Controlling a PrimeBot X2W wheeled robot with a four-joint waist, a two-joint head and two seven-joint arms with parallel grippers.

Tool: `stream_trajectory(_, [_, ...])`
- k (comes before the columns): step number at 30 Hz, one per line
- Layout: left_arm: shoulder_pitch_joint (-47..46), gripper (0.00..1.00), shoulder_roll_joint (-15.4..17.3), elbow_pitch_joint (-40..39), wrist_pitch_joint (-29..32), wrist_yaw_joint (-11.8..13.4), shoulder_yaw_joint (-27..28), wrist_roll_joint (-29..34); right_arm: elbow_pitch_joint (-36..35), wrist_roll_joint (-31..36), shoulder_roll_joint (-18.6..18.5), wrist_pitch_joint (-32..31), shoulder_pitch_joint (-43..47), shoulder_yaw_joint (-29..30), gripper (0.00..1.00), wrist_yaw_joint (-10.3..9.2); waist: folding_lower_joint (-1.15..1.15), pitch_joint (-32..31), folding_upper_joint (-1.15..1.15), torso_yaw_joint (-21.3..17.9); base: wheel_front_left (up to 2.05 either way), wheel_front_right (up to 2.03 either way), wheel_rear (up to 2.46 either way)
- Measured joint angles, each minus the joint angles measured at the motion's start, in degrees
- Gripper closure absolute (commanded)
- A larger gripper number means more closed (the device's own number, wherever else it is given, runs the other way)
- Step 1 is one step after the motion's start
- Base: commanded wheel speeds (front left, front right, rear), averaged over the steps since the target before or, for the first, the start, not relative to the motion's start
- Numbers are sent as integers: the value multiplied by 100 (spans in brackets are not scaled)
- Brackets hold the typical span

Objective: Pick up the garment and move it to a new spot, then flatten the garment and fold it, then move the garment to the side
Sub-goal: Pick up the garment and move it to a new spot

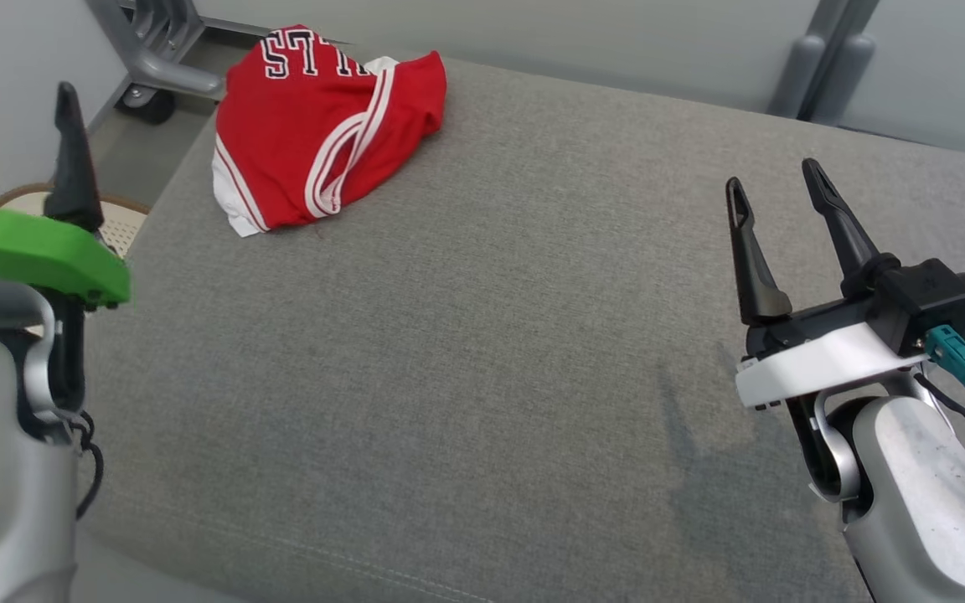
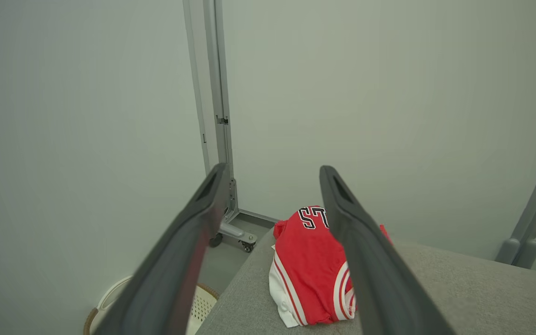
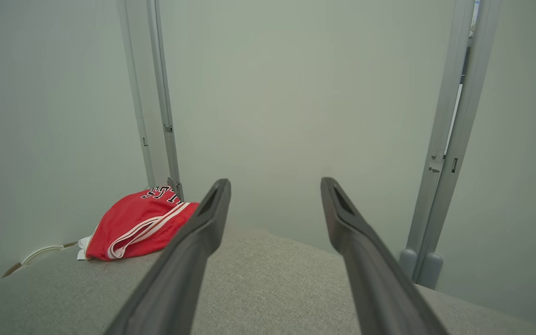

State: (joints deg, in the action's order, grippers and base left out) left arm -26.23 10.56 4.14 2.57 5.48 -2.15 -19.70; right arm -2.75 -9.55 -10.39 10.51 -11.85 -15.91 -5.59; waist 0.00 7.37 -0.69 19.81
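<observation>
Garment (image 1: 323,126): red jersey cloth with white trim, judged light, soft and limp; expect it to sag and slip when lifted. Left gripper (image 1: 22,94) hangs off the left edge of the surface, fingers spread wide and empty, with a woven basket (image 1: 126,222) on the floor beyond it. The garment lies bunched at the far left corner of the grey cushion (image 1: 482,377), close to the edge. Pinch a raised fold or the striped hem. Centre and right offer bare fabric for spreading. Right gripper (image 1: 774,177) hovers there, wide and empty.

Head: high, looking down on the grey cushion (image 1: 482,377).
Left wrist: low at the cushion's left edge, facing the wall (image 2: 365,93).
Right wrist: low, facing that wall.
Shared: red garment (image 1: 323,126).
</observation>
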Motion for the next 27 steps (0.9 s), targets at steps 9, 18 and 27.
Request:
stream_trajectory(9, [-883, 0, 403, 825, 1055, -77, 381, -476, -253, 52, 1, -157, -109, -55, 0, -1, 0, 557, 0, -576, 0, 0, 0])
stream_trajectory(18, [-1657, 0, 898, 1385, 1917, -136, 857, -864, -609, 129, -70, -242, -336, 33, 0, -3, 0, 1337, 0, -1222, 0, 0, 0])
stream_trajectory(27, [-2245, 0, 1176, 1649, 2210, -126, 944, -887, -892, 297, -267, -282, -630, 191, 0, -4, 1, 2115, 0, -1656, 0, 0, 0])
